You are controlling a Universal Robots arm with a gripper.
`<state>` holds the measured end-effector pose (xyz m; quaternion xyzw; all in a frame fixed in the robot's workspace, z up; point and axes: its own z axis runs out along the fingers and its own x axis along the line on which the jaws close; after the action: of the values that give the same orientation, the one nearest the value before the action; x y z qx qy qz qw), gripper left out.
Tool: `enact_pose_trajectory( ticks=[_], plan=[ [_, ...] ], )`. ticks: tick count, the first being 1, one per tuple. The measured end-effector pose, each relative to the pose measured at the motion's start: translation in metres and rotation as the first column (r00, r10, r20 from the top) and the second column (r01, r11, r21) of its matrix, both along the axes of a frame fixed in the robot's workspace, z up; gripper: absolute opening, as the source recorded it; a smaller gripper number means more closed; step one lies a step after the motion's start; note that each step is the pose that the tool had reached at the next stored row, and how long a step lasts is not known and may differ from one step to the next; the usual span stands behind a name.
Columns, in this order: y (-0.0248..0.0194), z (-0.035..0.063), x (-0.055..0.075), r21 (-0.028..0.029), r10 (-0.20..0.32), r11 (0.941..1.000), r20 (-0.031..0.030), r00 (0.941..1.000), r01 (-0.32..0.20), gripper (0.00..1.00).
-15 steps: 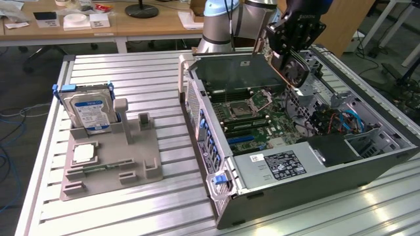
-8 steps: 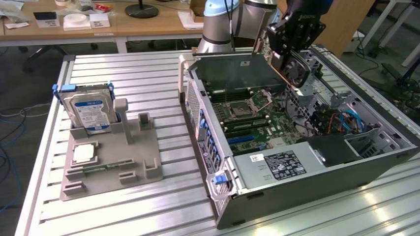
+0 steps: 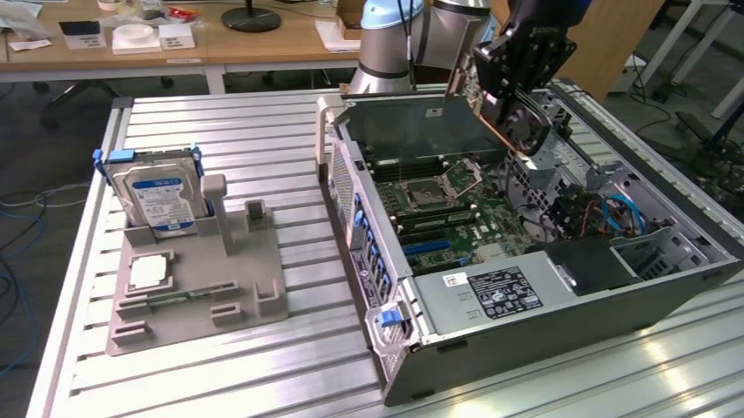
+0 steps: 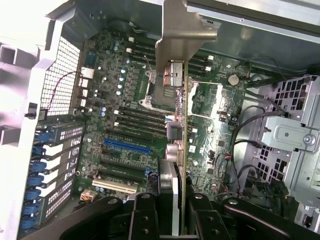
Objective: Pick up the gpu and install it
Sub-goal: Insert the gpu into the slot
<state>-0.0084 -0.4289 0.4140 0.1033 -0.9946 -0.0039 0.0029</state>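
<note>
My gripper [image 3: 520, 83] hangs over the open computer case [image 3: 384, 348], shut on the gpu [image 3: 525, 122]. The card is held on edge, with its dark fan face toward the exterior view's right. It is above the motherboard [image 3: 448, 218] and touches nothing there. In the wrist view the gpu [image 4: 182, 150] runs edge-on away from my gripper [image 4: 172, 217]. Its silver end bracket [image 4: 182, 35] is at the far end and its thin green board edge shows. One black finger [image 4: 145, 215] presses on each side of the card. A blue expansion slot [image 4: 127, 146] lies on the board beside the card's line.
A grey fixture [image 3: 198, 287] on the exterior view's left holds a blue-labelled hard drive [image 3: 163, 192] and a small silver CPU chip [image 3: 152, 272]. Inside the case are the power supply [image 3: 500, 292], cables and a metal drive cage [image 4: 292, 135]. The slatted aluminium table [image 3: 233, 131] carries everything.
</note>
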Motion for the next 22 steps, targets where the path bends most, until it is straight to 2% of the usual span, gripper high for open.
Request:
enact_pose_trajectory(
  ticks=[22],
  plan=[
    [-0.0015,0.0,0.0,0.0,0.076,0.9971,0.0,0.9971,-0.076,0.28]
  ],
)
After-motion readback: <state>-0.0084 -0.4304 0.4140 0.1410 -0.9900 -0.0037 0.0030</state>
